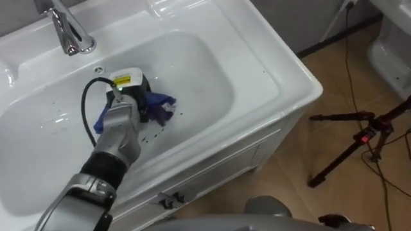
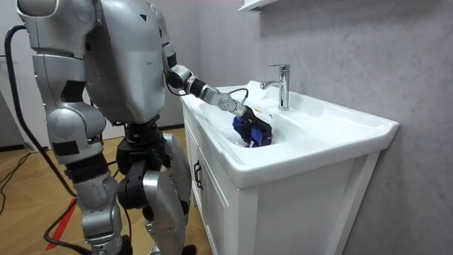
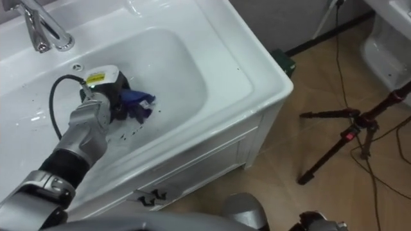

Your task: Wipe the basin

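The white basin (image 1: 257, 61) lies in front of me, set on a white cabinet. My left arm reaches into its bowl from the lower left. My left hand (image 1: 127, 101) rests on the bowl's floor near the middle, its dark fingers curled into a crumpled blue cloth (image 1: 160, 102) that bunches out to the right of the hand. The room view has the same left hand (image 2: 233, 105) low inside the bowl with the blue cloth (image 2: 252, 132) beneath it. Small dark specks (image 1: 156, 133) dot the bowl just in front of the cloth.
A chrome faucet (image 1: 69, 33) stands at the back of the basin, with the overflow hole (image 1: 98, 69) below it. The cabinet front (image 1: 218, 170) has dark handles. A black tripod (image 1: 359, 138) and cables stand on the wooden floor to the right, near a white fixture (image 1: 390, 42).
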Tool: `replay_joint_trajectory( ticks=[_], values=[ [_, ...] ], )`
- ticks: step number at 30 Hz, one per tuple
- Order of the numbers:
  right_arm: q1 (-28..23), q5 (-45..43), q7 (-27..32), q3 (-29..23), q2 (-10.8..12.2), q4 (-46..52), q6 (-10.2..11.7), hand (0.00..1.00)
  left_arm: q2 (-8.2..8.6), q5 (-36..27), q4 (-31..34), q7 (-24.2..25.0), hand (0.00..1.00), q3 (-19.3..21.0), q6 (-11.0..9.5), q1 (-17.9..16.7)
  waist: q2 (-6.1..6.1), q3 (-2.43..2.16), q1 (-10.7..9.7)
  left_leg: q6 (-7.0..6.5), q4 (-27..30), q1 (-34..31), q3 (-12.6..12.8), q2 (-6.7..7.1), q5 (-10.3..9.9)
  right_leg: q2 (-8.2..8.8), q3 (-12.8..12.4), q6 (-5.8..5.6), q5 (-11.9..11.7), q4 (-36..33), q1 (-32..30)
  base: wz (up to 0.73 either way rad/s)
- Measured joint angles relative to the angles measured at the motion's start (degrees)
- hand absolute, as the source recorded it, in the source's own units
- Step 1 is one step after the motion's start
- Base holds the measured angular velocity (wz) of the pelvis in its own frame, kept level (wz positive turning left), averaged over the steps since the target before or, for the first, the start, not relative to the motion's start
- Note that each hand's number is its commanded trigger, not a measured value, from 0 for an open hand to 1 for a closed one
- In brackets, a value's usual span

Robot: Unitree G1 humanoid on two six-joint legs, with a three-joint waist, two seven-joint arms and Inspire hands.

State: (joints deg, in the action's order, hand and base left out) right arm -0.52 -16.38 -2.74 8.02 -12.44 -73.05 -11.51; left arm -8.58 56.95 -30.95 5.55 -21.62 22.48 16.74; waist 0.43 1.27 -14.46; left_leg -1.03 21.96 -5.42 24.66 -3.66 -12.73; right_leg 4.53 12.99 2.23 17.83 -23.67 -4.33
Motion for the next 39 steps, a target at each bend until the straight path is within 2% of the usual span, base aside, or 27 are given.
replay_joint_trajectory(
  ticks=[2, 10, 12, 14, 17, 27, 30, 33, 34, 35, 37, 38, 39],
  values=[
    [0.0, 0.3, 0.0, -0.1, 0.3, 0.3, 0.1, 0.0, 0.33, -0.1, 1.0, 0.7, 1.0, -1.0, 0.0, 0.3, 0.04, -0.03, -0.8, -0.5, 0.1, 0.2, -0.1, 0.02, -0.3, 0.01, 0.0, -0.18, -0.1, 0.1, 0.3, 0.0],
    [1.9, 0.3, 0.5, 0.3, 0.4, 1.9, 0.8, 0.0, 0.63, -0.6, 2.2, 1.4, 1.0, -4.6, 0.0, 0.8, 0.71, -0.07, -1.1, -0.91, 0.6, 0.3, -0.5, 0.24, -0.5, 0.38, 0.5, -0.56, -0.1, 0.0, 0.8, 0.03],
    [2.1, 0.3, 0.9, 0.9, 0.3, 1.9, 1.4, 0.0, 0.92, -1.4, 2.2, 1.4, 1.0, -5.2, 0.0, 0.9, 1.1, -0.04, -1.2, -1.04, 0.5, 0.5, -0.7, 0.28, -0.6, 0.41, 1.0, -0.6, -0.1, 0.2, 1.4, 0.11],
    [2.9, 0.2, 0.9, 2.1, 0.2, 1.7, 1.6, 0.0, 1.19, -2.8, 2.8, 1.7, 1.0, -5.7, 0.0, 1.0, 2.02, 0.07, -1.2, -1.48, 0.0, 0.8, -1.2, 0.41, -0.9, 0.38, 1.4, -0.61, -0.1, 0.1, 1.5, 0.05],
    [2.8, 0.3, 0.6, 3.0, 0.1, 1.7, 2.1, 0.0, 1.33, -4.7, 3.2, 2.1, 1.0, -5.7, -0.1, 1.0, 2.6, -0.02, -1.1, -1.5, -0.2, 1.0, -1.2, 0.51, -0.9, 0.42, 1.4, -0.61, 0.0, 0.0, 1.5, 0.0],
    [2.4, 0.2, 0.5, 4.4, 0.0, 1.7, 1.8, 0.0, 1.32, -5.6, 4.0, 3.1, 1.0, -5.6, -0.4, 1.0, 2.7, -0.03, -0.9, -1.51, -0.1, 1.0, -1.4, 0.72, -0.9, 0.72, 1.5, -0.65, 0.5, -0.4, 1.5, 0.0],
    [2.2, 0.3, 0.5, 4.2, -0.3, 1.8, 1.5, 0.0, 1.28, -7.3, 4.2, 3.2, 1.0, -5.6, -0.6, 0.8, 2.63, -0.04, -0.8, -1.54, -0.4, 1.6, -1.7, 1.37, -0.9, 1.42, 1.7, -0.82, 1.2, -1.4, 1.6, 0.02],
    [2.0, 0.4, 0.4, 4.2, -0.3, 1.8, 1.4, 0.0, 0.96, -7.4, 4.5, 3.2, 1.0, -5.2, -2.1, -0.4, 2.13, -0.12, 0.3, -1.54, -1.5, 3.1, -1.4, 1.71, -0.9, 1.61, 1.5, -0.77, 1.4, -1.4, 2.4, -0.1],
    [2.0, 0.4, 0.5, 4.1, -0.3, 1.8, 1.5, 0.0, 0.57, -7.3, 5.1, 3.2, 1.0, -5.2, -2.7, -1.4, 1.9, -0.17, 0.8, -1.54, -1.5, 3.1, -1.4, 1.74, -0.9, 1.6, 1.3, -0.78, 1.5, -1.4, 2.4, -0.04],
    [2.1, 0.3, 0.7, 3.9, -0.3, 2.0, 1.5, 0.0, -0.68, -7.3, 5.7, 3.0, 1.0, -5.0, -4.1, -2.6, 1.7, -0.16, 1.1, -1.53, -1.6, 3.1, -1.4, 1.73, -0.9, 1.58, 1.3, -0.74, 1.5, -1.3, 2.4, 0.0],
    [2.1, 0.3, 0.8, 3.0, -0.4, 2.2, 1.5, 0.0, -1.53, -7.4, 6.4, 2.3, 1.0, -4.8, -6.0, -4.0, 1.4, -0.32, 1.5, -1.53, -1.8, 3.3, -1.4, 1.73, -0.9, 1.49, 1.3, -0.74, 1.5, -1.0, 2.6, -0.02],
    [2.1, 0.2, 0.9, 2.0, -0.3, 2.2, 1.5, 0.0, -1.91, -7.4, 6.3, 2.0, 1.0, -4.5, -6.9, -4.5, 1.19, -0.28, 2.4, -1.53, -2.0, 3.7, -1.4, 1.76, -0.9, 1.45, 1.1, -0.74, 1.5, -1.0, 2.8, -0.06],
    [2.1, 0.2, 1.0, 1.7, -0.4, 2.2, 1.5, 0.0, -1.89, -7.4, 6.4, 1.9, 1.0, -4.3, -7.2, -4.9, 1.13, -0.32, 2.6, -1.53, -2.2, 3.9, -1.4, 1.81, -0.9, 1.43, 1.1, -0.74, 1.5, -0.9, 2.9, -0.06]
  ],
)
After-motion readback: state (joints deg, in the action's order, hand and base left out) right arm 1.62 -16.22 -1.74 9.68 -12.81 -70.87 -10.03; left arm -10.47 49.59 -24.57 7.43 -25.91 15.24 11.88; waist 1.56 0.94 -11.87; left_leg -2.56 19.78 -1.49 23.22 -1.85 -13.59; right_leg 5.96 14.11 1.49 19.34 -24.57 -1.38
